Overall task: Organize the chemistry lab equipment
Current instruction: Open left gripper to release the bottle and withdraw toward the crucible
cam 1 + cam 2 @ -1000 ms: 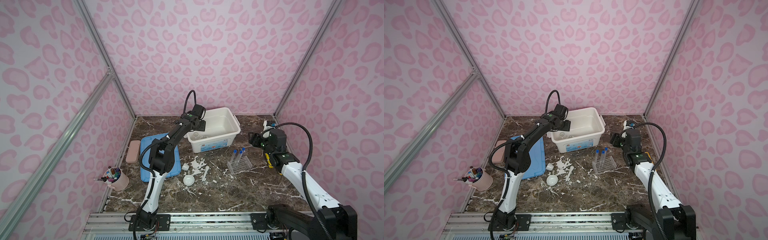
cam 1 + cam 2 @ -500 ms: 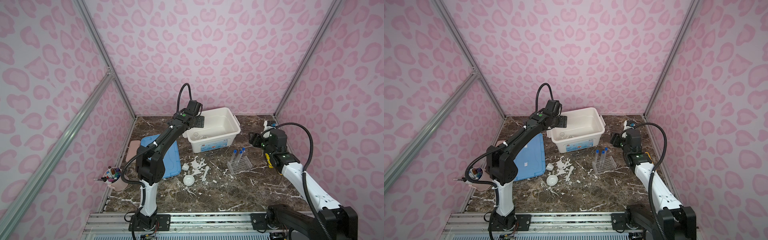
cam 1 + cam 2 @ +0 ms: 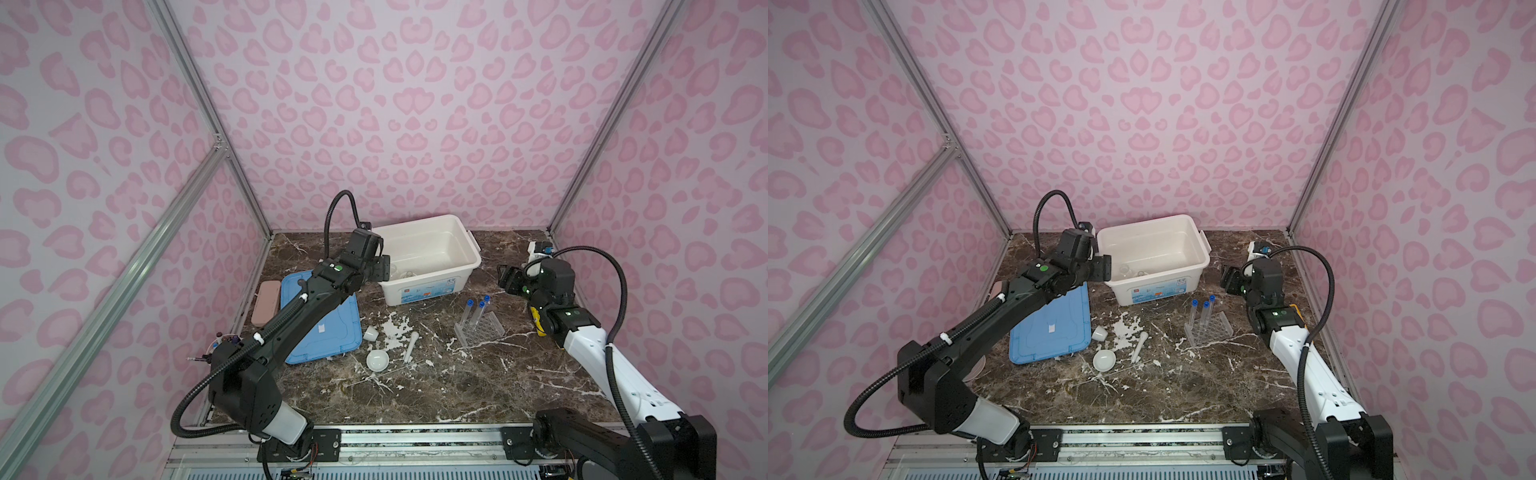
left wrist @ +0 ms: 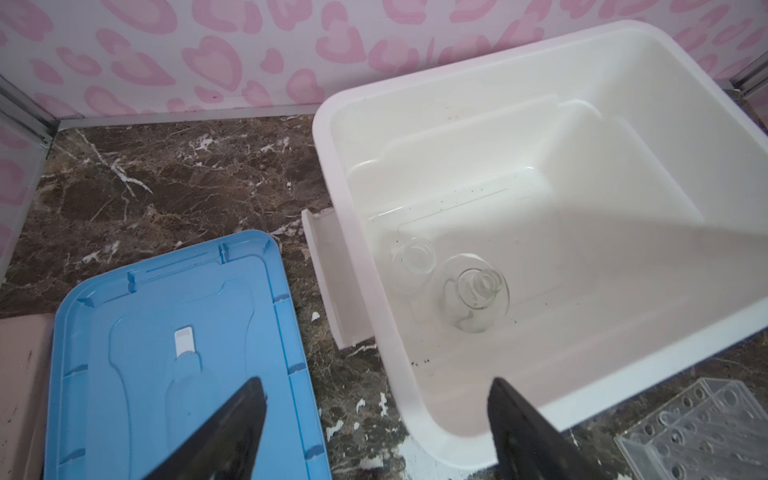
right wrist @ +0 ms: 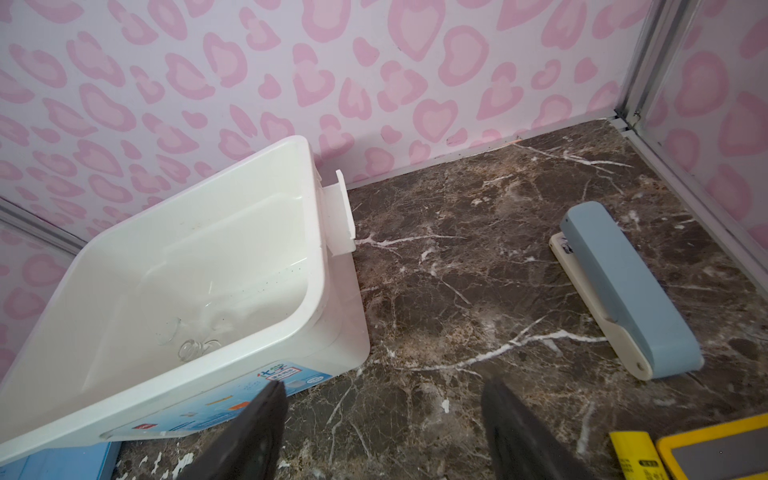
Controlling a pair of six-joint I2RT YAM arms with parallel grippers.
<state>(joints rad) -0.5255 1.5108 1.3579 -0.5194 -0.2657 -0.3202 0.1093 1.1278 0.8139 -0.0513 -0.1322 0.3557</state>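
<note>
Clear glass sits in the near left corner of the white bin at the far middle of the marble table: a flask, seen from above with its neck over its wide base, and a beaker just beside it, so close that I cannot tell whether they touch. Nearer and to the right of the bin, the three blue-capped test tubes stand upright at the far end of the clear plastic rack. Left of the rack and well apart from it, the white pestle lies on the bare table, with the small cup to its left and the white ceramic dish nearer, none of them touching. A blue lid lies flat left of those, with a pink case beside its left edge. The left gripper hovers by the bin's left rim, fingers spread wide with nothing between them. The right gripper hangs right of the bin, fingers likewise wide and empty, near a yellow calculator and a blue-and-cream stapler.
</note>
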